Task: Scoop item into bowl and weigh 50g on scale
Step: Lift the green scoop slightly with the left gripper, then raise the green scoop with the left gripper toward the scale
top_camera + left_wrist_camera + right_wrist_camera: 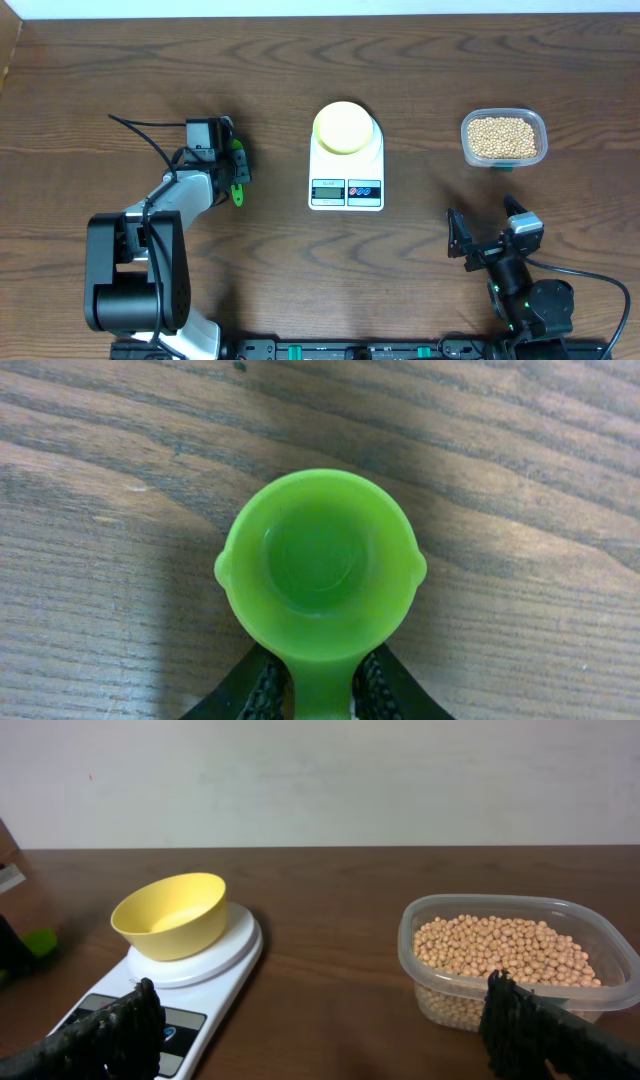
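Left wrist view: an empty green plastic scoop (318,565) has its handle between the closing fingers of the left gripper (318,695); the right gripper (320,1010) is spread wide. The scoop should be carried level past the pale yellow bowl (342,127) on the white flat scale (346,190) to the tan round beans (502,137) in the clear plastic tub (541,124).

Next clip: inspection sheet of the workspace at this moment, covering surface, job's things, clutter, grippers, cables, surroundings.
Surface: wooden table, no spills seen.
Job's things: yellow bowl looks empty, on the scale; beans in clear tub, right side.
Clutter: nothing seen.
Grippers: left gripper closing on green scoop, which is empty; right gripper open, empty.
Cables: black cable loops over the table by the left arm; another trails from the right arm.
Surroundings: plain pale wall behind table.
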You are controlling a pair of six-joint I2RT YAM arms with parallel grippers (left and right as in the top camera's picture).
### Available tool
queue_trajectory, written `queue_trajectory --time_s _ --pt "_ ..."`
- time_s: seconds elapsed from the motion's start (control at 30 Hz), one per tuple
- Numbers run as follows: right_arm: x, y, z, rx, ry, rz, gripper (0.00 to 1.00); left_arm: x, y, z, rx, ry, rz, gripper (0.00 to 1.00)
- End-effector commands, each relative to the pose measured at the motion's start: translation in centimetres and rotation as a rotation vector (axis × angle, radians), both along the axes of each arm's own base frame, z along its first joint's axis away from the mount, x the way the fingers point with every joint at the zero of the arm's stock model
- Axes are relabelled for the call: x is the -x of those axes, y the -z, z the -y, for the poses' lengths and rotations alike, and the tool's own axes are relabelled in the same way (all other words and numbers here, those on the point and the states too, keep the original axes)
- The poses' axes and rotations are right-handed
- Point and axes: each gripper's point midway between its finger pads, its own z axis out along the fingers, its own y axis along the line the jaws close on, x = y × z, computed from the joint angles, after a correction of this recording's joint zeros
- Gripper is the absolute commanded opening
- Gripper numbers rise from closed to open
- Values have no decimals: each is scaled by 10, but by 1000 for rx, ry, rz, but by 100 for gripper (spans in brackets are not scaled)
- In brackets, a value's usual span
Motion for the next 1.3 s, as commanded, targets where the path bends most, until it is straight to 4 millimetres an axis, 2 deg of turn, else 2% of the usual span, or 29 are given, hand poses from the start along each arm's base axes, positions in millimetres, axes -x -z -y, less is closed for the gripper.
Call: queue_trajectory --time_s 0.0,0.1,0.23,0.3,0.33,0.53,0.57,0.63,0.83,1.0,1.27 --pt "1 0 -2 -8 -6 -1 99 13 16 1 0 0 -57 22" --pt "1 0 -2 -8 -7 -1 99 10 9 1 2 -3 -36 20" --pt "1 0 -2 -8 -7 -1 99 3 -14 1 41 -70 21 19" --pt "1 0 -2 -8 -7 -1 99 -1 -29 1 65 -105 62 19" --pt "1 0 -2 -8 -7 -1 99 -3 -38 1 78 -123 84 15" --pt "1 0 -2 -8 -7 -1 99 -9 -95 1 208 -280 221 15" --pt "1 0 -2 -8 -6 -1 99 -9 -104 1 243 -312 239 11" --pt "1 0 -2 -8 -7 -1 99 -9 -123 7 320 -346 273 8" --pt "1 0 -2 -8 -7 -1 99 -1 -168 34 543 -316 319 8" --pt "1 0 -2 -8 -6 -1 99 5 -187 47 735 -400 289 7" --pt "1 -3 -2 -11 -9 13 99 15 -196 73 953 -421 158 7"
